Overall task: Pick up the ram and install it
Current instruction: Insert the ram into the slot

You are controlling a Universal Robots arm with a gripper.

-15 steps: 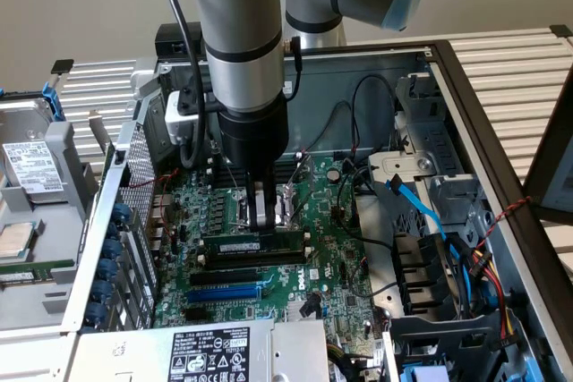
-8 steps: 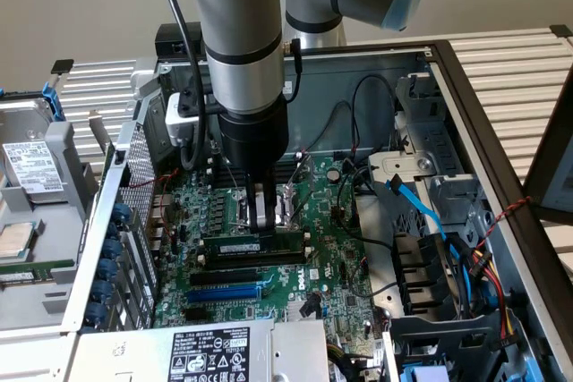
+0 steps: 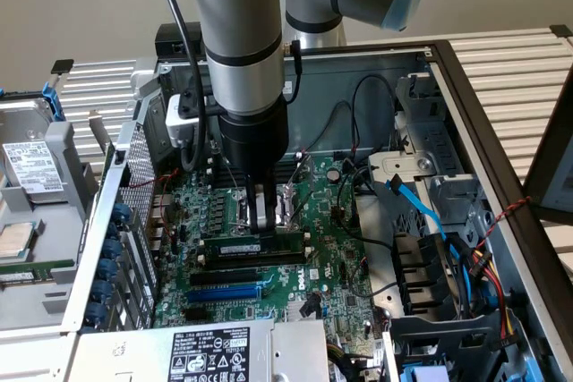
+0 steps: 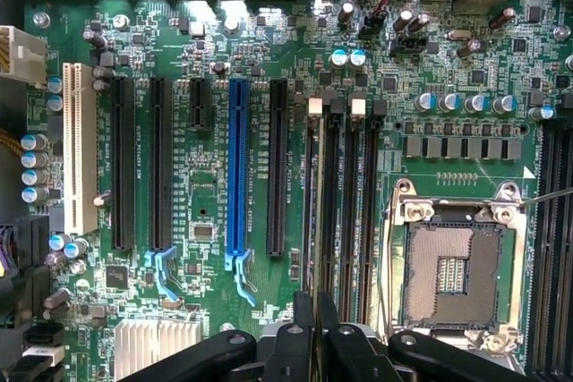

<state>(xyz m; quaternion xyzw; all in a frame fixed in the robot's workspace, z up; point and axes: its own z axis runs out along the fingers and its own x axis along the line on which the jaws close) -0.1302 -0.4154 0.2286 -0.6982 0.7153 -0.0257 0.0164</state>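
The ram [image 3: 252, 245], a thin green stick with black chips and a small white label, stands on edge along a memory slot of the green motherboard [image 3: 331, 266] inside the open computer case. My gripper [image 3: 262, 214] comes straight down onto its top edge, fingers shut on the stick near its middle. In the wrist view the ram [image 4: 314, 212] shows edge-on as a thin line running along the memory slots [image 4: 345, 212], and my gripper [image 4: 315, 333] pinches it between black fingers [image 4: 291, 346]. The blue slot [image 4: 237, 167] and the long black slots [image 4: 276, 167] lie beside it.
The CPU socket [image 4: 452, 275] lies on the other side of the memory slots. Blue and black cables [image 3: 421, 212] hang over the case at the exterior view's right. A power supply [image 3: 215, 355] sits at the front, a drive cage [image 3: 40, 212] at the left.
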